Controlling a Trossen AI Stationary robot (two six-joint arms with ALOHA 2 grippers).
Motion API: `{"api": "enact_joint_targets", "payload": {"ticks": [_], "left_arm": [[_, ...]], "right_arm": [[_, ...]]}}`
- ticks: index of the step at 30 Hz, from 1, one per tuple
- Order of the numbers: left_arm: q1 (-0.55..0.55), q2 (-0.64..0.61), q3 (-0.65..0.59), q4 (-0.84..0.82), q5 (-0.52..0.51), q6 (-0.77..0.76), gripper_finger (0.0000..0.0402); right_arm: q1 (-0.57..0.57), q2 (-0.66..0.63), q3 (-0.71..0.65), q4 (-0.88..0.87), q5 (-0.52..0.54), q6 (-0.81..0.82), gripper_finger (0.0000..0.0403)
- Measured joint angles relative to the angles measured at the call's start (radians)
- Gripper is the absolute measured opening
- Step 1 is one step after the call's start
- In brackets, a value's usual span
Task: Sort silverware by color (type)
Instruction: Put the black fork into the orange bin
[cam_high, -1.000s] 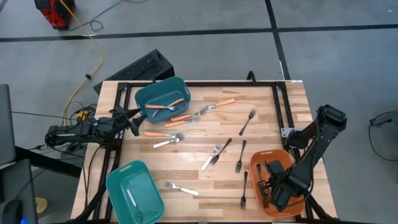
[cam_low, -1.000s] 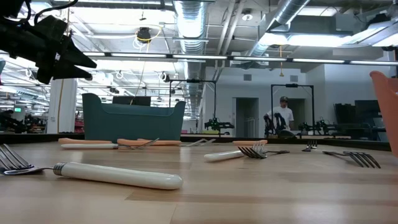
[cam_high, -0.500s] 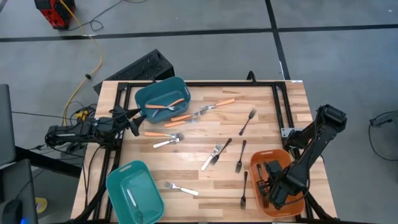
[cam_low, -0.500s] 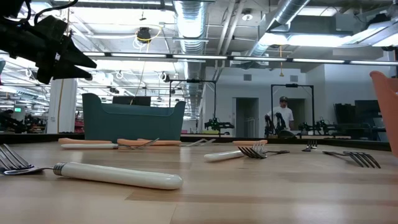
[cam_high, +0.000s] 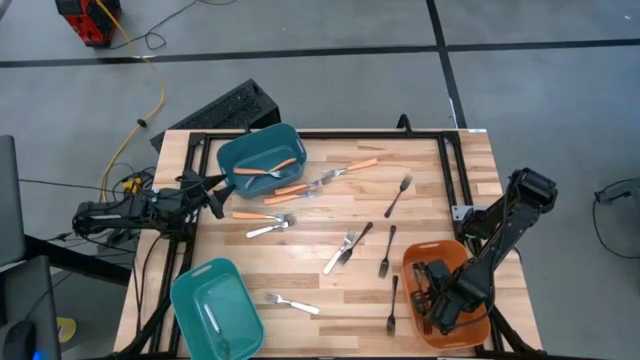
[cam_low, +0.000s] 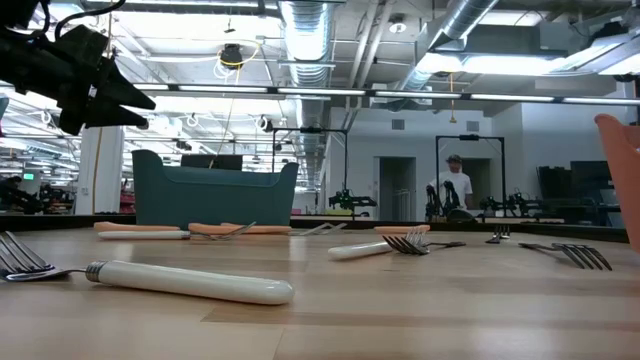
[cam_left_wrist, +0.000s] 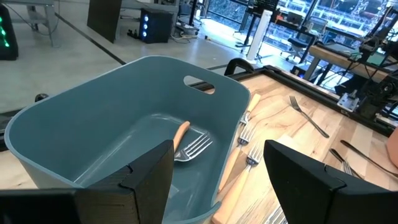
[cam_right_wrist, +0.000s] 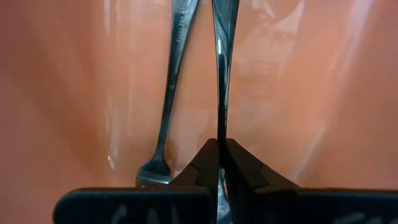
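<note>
Lowering the black fork (cam_right_wrist: 219, 74) clenched in the right gripper (cam_right_wrist: 219, 163) close to the floor of the orange bin (cam_high: 412, 265) at the table's near right corner before releasing looks wisest, left gripper (cam_left_wrist: 219, 180) idle, spread.

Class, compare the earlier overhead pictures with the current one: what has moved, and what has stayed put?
The right gripper, jaws shut on a thin black fork, has crept slightly toward the table's middle inside the orange plastic bin. The left gripper and the forks on the wooden table are unchanged.
</note>
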Motion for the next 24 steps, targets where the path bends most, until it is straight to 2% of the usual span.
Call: {"api": "enact_joint_targets", "payload": {"ticks": [24], "left_arm": [[0.0,0.0,0.0,0.0,-0.002,0.001,0.0235]], "right_arm": [[-0.001,0.008,-0.016,0.026,0.0,-0.001,0.0033]]}}
